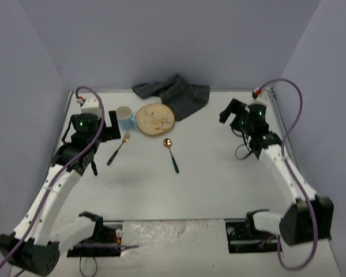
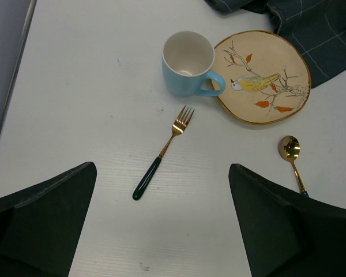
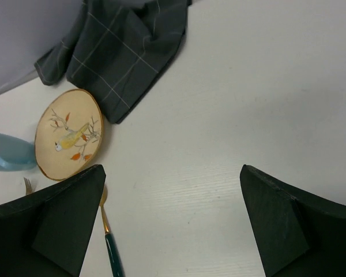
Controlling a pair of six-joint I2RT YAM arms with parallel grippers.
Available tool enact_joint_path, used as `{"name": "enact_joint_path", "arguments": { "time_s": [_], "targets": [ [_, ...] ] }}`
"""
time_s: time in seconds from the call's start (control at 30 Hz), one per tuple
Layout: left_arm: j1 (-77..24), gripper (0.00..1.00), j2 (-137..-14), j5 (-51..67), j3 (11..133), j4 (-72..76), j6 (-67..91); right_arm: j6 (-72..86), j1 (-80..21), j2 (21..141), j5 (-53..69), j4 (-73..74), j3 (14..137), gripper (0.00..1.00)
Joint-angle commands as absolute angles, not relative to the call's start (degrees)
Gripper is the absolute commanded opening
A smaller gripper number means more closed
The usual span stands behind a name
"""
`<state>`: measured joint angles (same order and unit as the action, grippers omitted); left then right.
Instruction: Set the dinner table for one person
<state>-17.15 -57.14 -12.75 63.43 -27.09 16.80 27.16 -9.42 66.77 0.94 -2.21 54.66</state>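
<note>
One dinner table (image 1: 219, 173), plate (image 1: 155, 119), mug (image 1: 126, 118), fork (image 1: 119, 149), spoon (image 1: 172, 153)

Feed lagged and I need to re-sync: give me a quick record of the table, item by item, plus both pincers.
dinner table: white, bears everything
mug: light blue, upright, handle toward plate
plate: bird pattern, right of mug, by the cloth's edge
fork: near side of mug, tines toward it
spoon: near side of plate, bowl toward it
cloth: dark checked, bunched at far edge
left pincer: open, holding nothing
right pincer: open, holding nothing
</note>
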Motion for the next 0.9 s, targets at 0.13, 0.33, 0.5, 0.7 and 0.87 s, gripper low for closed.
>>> {"name": "enact_joint_path", "arguments": {
  "time_s": [0.13, 0.33, 0.5, 0.7, 0.87],
  "targets": [
    [-17.1, 0.97, -53.9, -13.3, 60.3, -19.7, 16.8, 31.9, -11.2, 92.7, 1.9, -16.3, 70.3, 1.0],
    [-17.1, 0.97, -52.1, -15.7, 59.2, -20.3, 15.9, 28.4, -12.7, 110.1, -2.3, -18.8, 82.8, 0.99],
    [-17.1, 0.97, -52.5, -16.3, 59.4, -20.4, 15.1, 30.4, -12.8, 119.6, -1.4, -20.6, 90.3, 0.94],
    [-17.1, 0.97, -53.1, -16.9, 59.4, -20.7, 14.7, 30.0, -13.8, 126.2, -2.0, -22.3, 95.4, 0.91],
    [-17.1, 0.97, -53.1, -17.1, 59.5, -21.0, 14.6, 28.8, -14.3, 130.2, -3.3, -22.4, 97.7, 0.9]
  ]
}}
